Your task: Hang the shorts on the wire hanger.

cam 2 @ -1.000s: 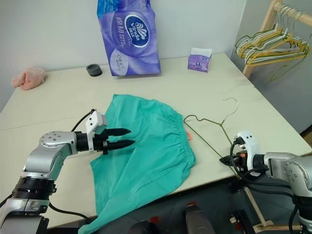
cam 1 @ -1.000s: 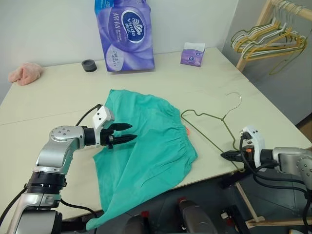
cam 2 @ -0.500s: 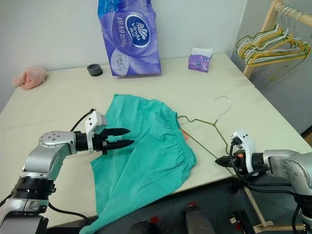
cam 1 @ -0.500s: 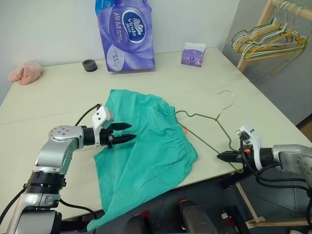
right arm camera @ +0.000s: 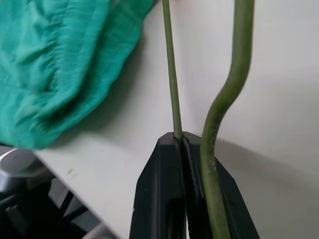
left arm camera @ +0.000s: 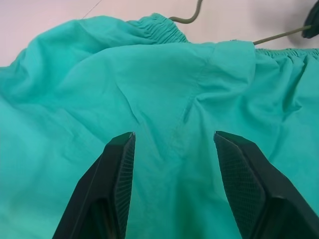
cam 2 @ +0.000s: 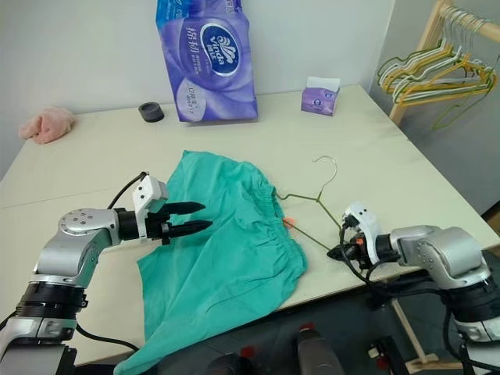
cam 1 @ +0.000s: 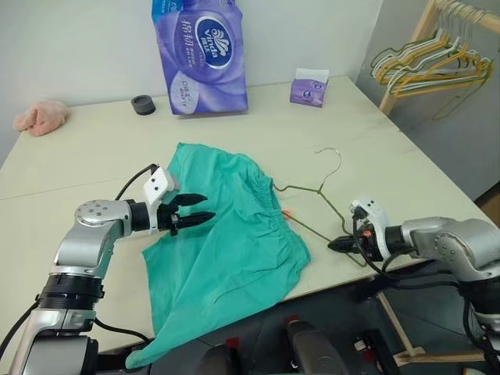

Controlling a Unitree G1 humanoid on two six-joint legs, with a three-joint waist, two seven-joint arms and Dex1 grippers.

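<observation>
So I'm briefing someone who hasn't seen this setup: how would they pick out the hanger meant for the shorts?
Start at the cream table and find the teal shorts spread near its front edge. Beside their gathered waistband lies the wire hanger, one corner pinched in the right gripper. It is a single thin olive-green wire lying flat, unlike the bunch of hangers on the wooden rack.

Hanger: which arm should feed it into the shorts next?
Right, probably. The right gripper is shut on the hanger, whose far corner is inside the waistband of the shorts. The left gripper hovers open over the fabric.
</observation>
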